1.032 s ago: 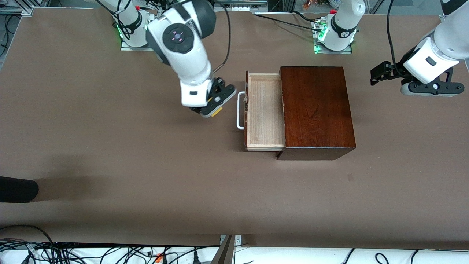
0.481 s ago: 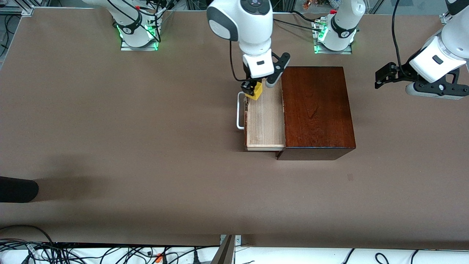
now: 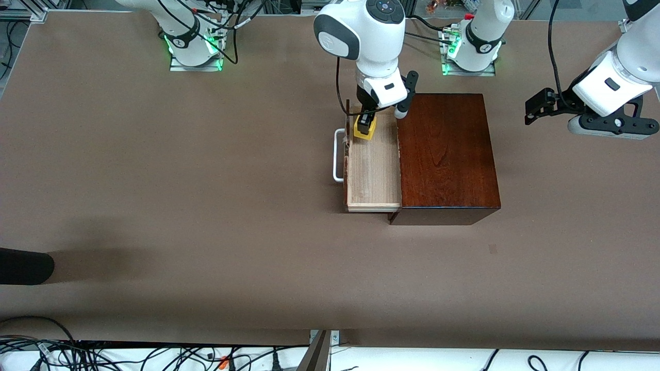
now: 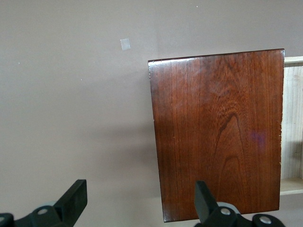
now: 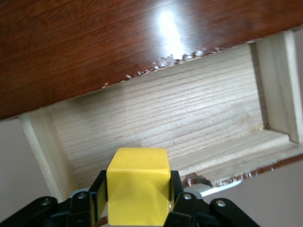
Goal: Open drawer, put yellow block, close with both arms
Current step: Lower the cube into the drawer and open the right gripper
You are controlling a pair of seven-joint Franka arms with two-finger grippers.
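The drawer stands pulled out of the dark reddish-brown wooden box, its pale wood floor bare and its white handle facing the right arm's end of the table. My right gripper is shut on the yellow block and hangs over the drawer's end nearest the robot bases. My left gripper is open with nothing between its fingers, off the box's side toward the left arm's end of the table.
A dark rounded object pokes in over the table edge at the right arm's end, nearer the front camera. Cables lie along the table's front edge. Brown tabletop surrounds the box.
My right arm has carried the yellow block from beside the drawer's handle to over the open drawer and a little lower, still above it. The left arm has shifted only slightly.
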